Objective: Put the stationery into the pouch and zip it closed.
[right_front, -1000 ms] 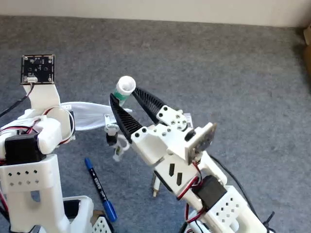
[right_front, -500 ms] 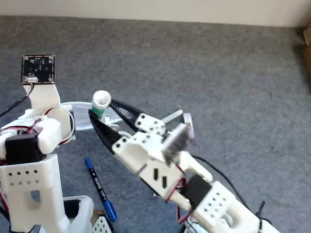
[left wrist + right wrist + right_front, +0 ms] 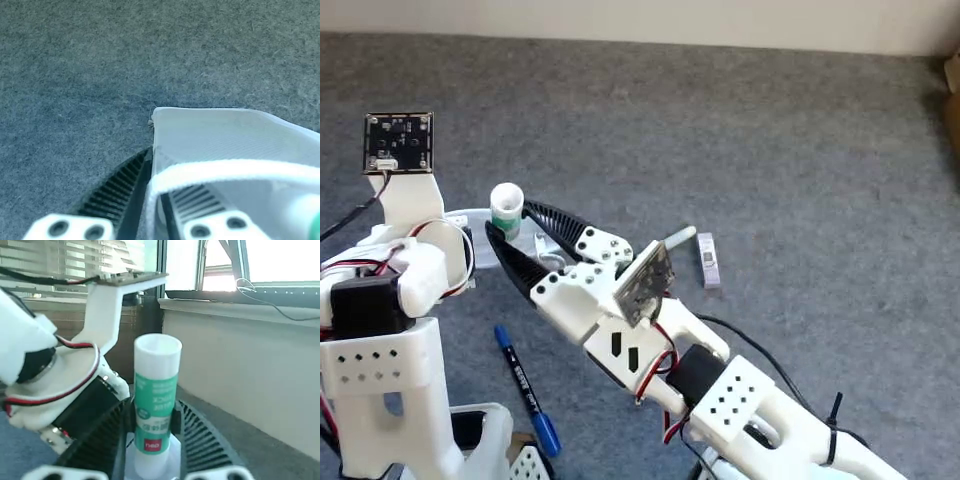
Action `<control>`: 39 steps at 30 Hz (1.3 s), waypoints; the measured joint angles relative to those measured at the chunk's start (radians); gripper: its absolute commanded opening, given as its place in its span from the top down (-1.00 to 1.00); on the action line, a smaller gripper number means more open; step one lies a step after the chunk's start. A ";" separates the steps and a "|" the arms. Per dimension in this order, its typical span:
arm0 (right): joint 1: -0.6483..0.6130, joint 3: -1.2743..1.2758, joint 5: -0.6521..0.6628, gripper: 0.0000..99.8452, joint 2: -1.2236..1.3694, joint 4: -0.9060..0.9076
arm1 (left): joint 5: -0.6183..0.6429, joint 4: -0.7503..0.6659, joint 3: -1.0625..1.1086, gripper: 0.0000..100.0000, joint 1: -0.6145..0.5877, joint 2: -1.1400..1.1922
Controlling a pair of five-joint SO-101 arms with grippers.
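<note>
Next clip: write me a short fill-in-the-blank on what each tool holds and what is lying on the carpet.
1. The right tool is shut on the glue stick, whose label is ____.
2. The left tool is shut on the edge of the pouch, whose colour is ____.
3. The pen lying on the carpet beside an arm's base is ____.

Missing words: green; white; blue.
</note>
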 measured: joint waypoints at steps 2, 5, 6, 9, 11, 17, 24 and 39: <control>0.000 0.000 0.061 0.76 0.000 0.000 | 0.000 0.000 0.000 0.99 0.000 0.000; 0.000 0.023 0.091 0.74 0.000 0.000 | 0.000 0.000 0.000 0.99 0.002 0.000; 0.000 0.031 0.092 0.74 0.000 0.000 | 0.000 0.000 0.000 0.99 0.002 0.000; 0.000 0.038 0.092 0.74 0.000 0.000 | 0.000 0.000 0.000 0.99 0.002 0.000; 0.000 0.038 0.092 0.74 0.000 0.000 | 0.000 0.000 0.000 0.99 0.002 0.000; -0.005 0.038 0.098 0.73 0.000 0.000 | 0.000 0.000 0.000 0.99 0.002 0.000; -0.098 0.034 0.103 0.59 -0.086 0.265 | 0.000 0.000 0.000 0.99 0.002 0.000; -0.112 -0.092 0.103 0.60 -0.253 0.600 | 0.002 0.000 0.000 0.99 -0.071 0.000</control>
